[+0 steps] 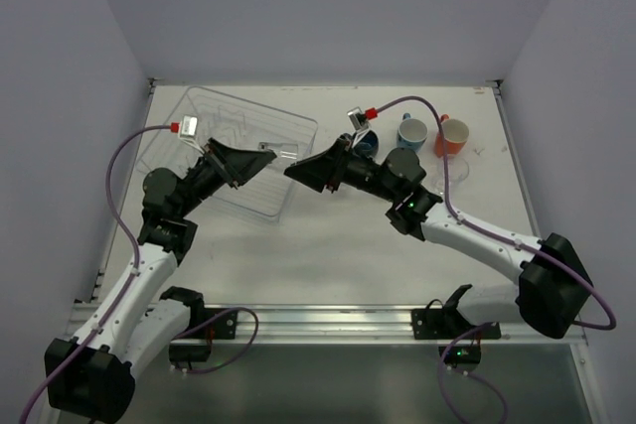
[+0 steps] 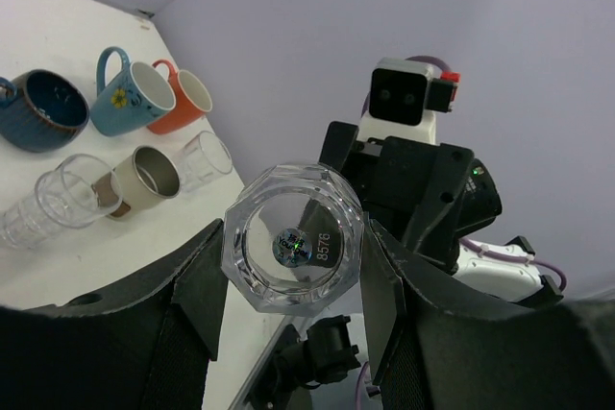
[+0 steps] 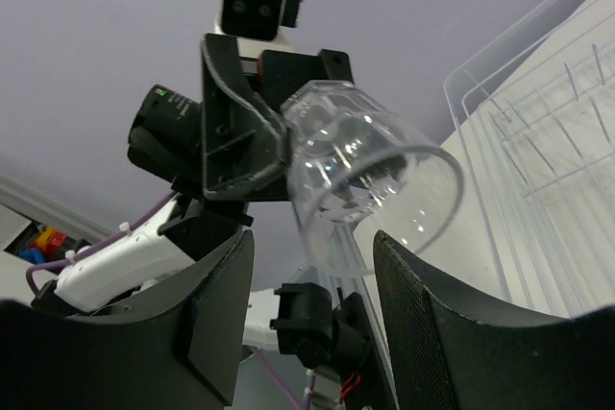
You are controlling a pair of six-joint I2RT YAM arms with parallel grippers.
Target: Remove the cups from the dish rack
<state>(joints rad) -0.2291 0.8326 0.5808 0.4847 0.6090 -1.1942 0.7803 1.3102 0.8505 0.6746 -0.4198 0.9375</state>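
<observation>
A clear tumbler [image 2: 293,247] hangs in the air with my left gripper [image 2: 293,276] shut on it, its faceted base facing the left wrist camera. In the right wrist view the tumbler [image 3: 370,175] points its open rim toward my right gripper [image 3: 312,276], whose fingers stand apart on either side of the rim without touching it. From above, both grippers meet over the middle of the right side of the clear dish rack [image 1: 224,111], left gripper [image 1: 260,158] facing right gripper [image 1: 294,168]. The dark blue cup [image 1: 366,144], light blue mug [image 1: 411,132] and orange cup [image 1: 452,136] stand on the table behind the right arm.
Beside the mugs a cream cup [image 2: 149,180] and two more clear tumblers [image 2: 48,204] [image 2: 207,160] stand on the white table. The rack's wire slots [image 3: 538,141] show no cups. Walls close the table on three sides.
</observation>
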